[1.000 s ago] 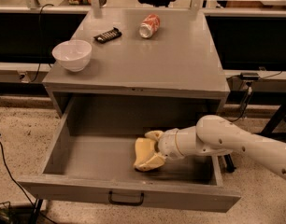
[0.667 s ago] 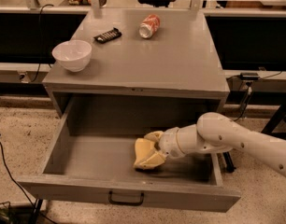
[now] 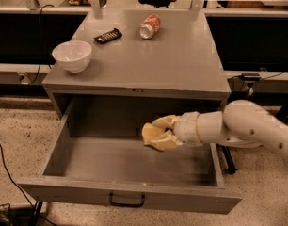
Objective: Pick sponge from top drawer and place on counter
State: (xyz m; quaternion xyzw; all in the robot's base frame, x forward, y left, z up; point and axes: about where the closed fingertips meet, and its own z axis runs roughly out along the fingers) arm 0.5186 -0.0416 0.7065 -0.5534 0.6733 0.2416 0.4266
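Note:
The top drawer [image 3: 73, 193] is pulled wide open, with a dark handle [image 3: 127, 201] at front centre. My gripper [image 3: 156, 134] reaches in from the right on a white arm [image 3: 238, 128]. Its cream-yellow fingers [image 3: 165, 122] are shut on nothing. They hang a little above the drawer floor, right of centre and near the back. The grey counter [image 3: 177, 60] lies above and behind the drawer.
On the counter a white bowl [image 3: 72, 55] stands at the front left. A dark flat packet [image 3: 108, 36] and a red can [image 3: 150, 26] on its side lie toward the back. Cables [image 3: 7, 173] run over the floor at left.
My gripper has risen from the drawer floor to a little above it. The drawer and the things on the counter have not moved.

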